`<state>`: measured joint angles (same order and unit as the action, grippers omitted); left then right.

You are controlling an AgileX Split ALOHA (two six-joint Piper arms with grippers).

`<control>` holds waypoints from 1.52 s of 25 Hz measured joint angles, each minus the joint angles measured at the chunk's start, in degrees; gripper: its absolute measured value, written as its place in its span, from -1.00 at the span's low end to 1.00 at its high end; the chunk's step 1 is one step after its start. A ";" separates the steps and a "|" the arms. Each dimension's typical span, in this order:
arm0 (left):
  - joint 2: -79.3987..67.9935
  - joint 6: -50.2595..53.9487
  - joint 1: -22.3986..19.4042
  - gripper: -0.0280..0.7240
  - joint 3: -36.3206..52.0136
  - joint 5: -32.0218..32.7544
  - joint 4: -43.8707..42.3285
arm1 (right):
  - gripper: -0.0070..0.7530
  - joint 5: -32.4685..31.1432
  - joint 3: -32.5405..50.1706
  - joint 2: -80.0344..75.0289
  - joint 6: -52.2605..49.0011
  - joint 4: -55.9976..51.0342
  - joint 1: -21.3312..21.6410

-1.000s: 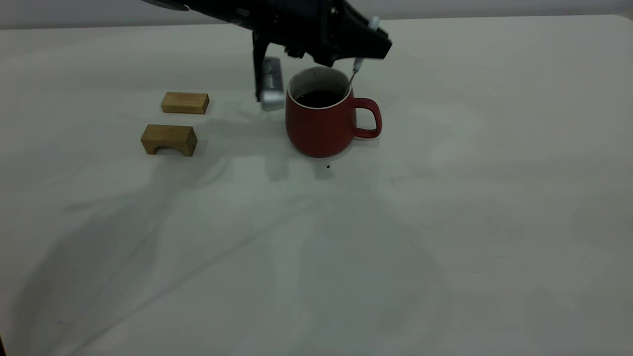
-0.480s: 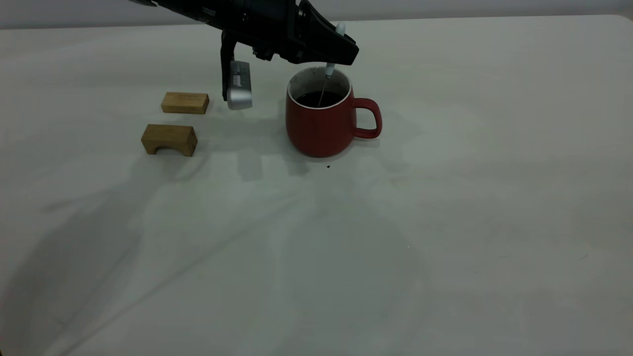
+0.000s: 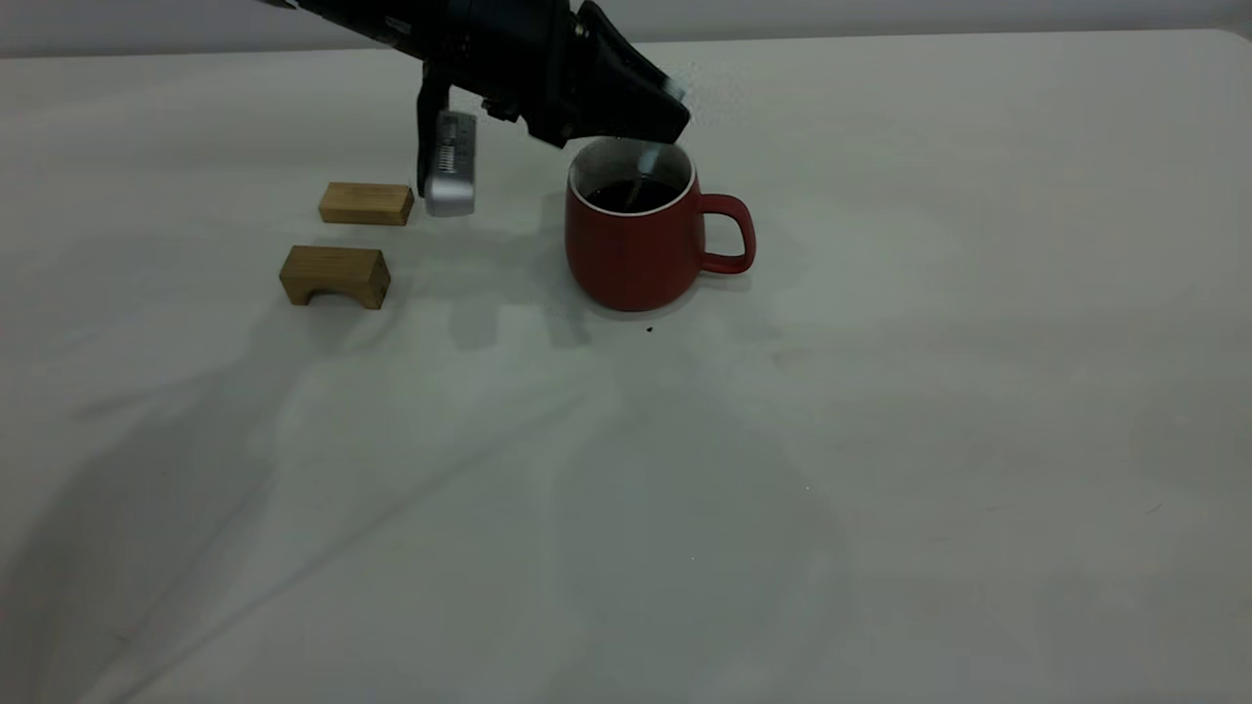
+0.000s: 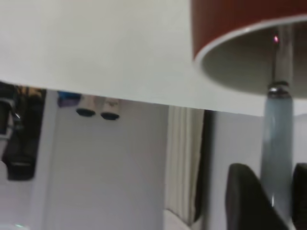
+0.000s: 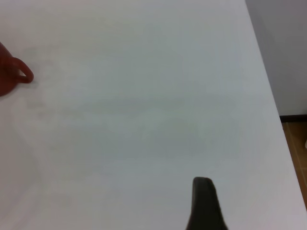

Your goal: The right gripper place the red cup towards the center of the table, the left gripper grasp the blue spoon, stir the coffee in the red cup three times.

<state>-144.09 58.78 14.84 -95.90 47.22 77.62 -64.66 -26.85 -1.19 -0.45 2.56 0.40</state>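
Standing upright on the counter (image 3: 880, 411), the red cup (image 3: 638, 244) has its loop handle turned toward the right arm's side, and the coffee (image 3: 631, 196) lies dark and round below its thin white rim. Into that liquid dips the blue spoon (image 3: 646, 176): its grey metal neck slants down inside the cup, and its pale handle rises out above the rim. In the left wrist view the same pale handle (image 4: 277, 153) runs up between two dark fingers (image 4: 244, 196), which are opening around it, with the metal neck passing over the cup's white lining (image 4: 240, 67).

Directly above the cup hangs the left gripper (image 3: 626, 112), its jaws releasing the spoon, its black body reaching in from the far side of the counter on the left arm's side of the cup. A silver-grey rectangular pad (image 3: 450, 176) hangs from it, off the counter, between the cup and the wooden blocks.

Two tan wooden blocks sit well apart from the cup on the left arm's side: a flat one (image 3: 366, 203) farther back and an arched one (image 3: 335, 276) nearer the camera.

Of the right gripper (image 5: 205, 203), only one dark finger shows in its own wrist view, over bare counter far from the cup (image 5: 12, 76); whether its jaws are released or clenched I cannot tell.
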 joint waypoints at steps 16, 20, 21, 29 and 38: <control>12.12 -46.93 0.00 0.34 0.00 -1.00 -14.07 | 0.50 0.00 0.00 0.00 0.00 0.00 0.00; 17.92 -55.60 0.00 0.28 0.00 1.27 -22.96 | 0.50 0.00 0.00 0.00 0.00 0.00 0.00; 19.26 -57.35 0.00 0.26 0.00 1.53 -24.30 | 0.50 0.00 0.00 0.00 0.00 0.00 0.00; 33.27 -68.09 0.00 0.22 0.00 2.60 -29.30 | 0.50 0.00 0.00 0.00 -0.05 0.00 0.00; 56.00 -84.24 -0.11 0.21 0.00 13.71 -59.16 | 0.50 0.00 0.00 0.00 0.00 0.00 0.00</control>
<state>-88.09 -25.46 14.73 -95.90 60.93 18.46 -64.66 -26.85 -1.19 -0.45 2.56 0.40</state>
